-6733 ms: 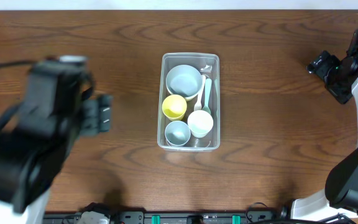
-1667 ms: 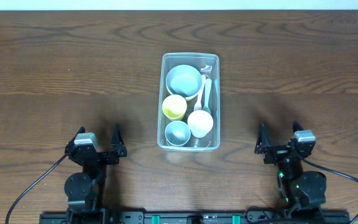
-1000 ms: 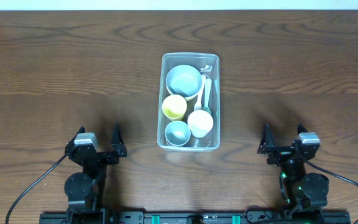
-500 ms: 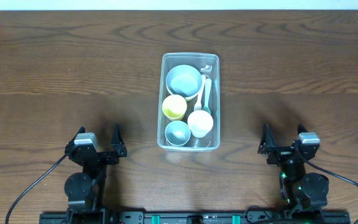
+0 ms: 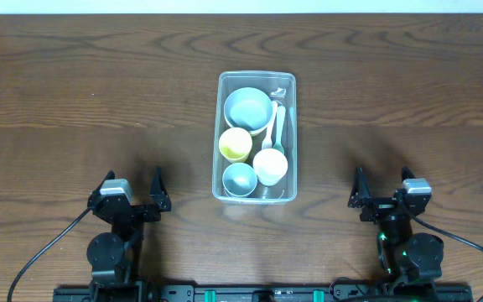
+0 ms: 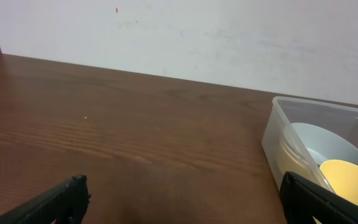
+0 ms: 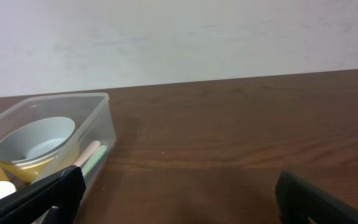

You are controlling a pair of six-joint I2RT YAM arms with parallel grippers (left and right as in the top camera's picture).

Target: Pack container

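Observation:
The clear plastic container [image 5: 257, 137] stands in the middle of the wooden table. Inside it are a large grey-blue bowl [image 5: 248, 108], a yellow cup [image 5: 235, 143], a white cup [image 5: 270, 165], a small grey-blue cup [image 5: 239, 178] and pale spoons [image 5: 278, 126] along its right side. My left gripper [image 5: 132, 182] hovers open over the table's front left, well short of the container [image 6: 316, 143]. At the front right my right gripper [image 5: 383, 179] is open too, with the container [image 7: 48, 137] off to its left. Nothing lies between either pair of fingers.
Bare wooden tabletop [image 5: 99, 92] surrounds the container on all sides. A white wall [image 6: 185, 37] rises behind the table's far edge. Cables [image 5: 49, 247] run from the cameras on both grippers at the front edge.
Earlier both arms were raised at the table's sides; the left has come down, the right has moved inward, and both now hover near the front edge. Over the last second nothing has moved.

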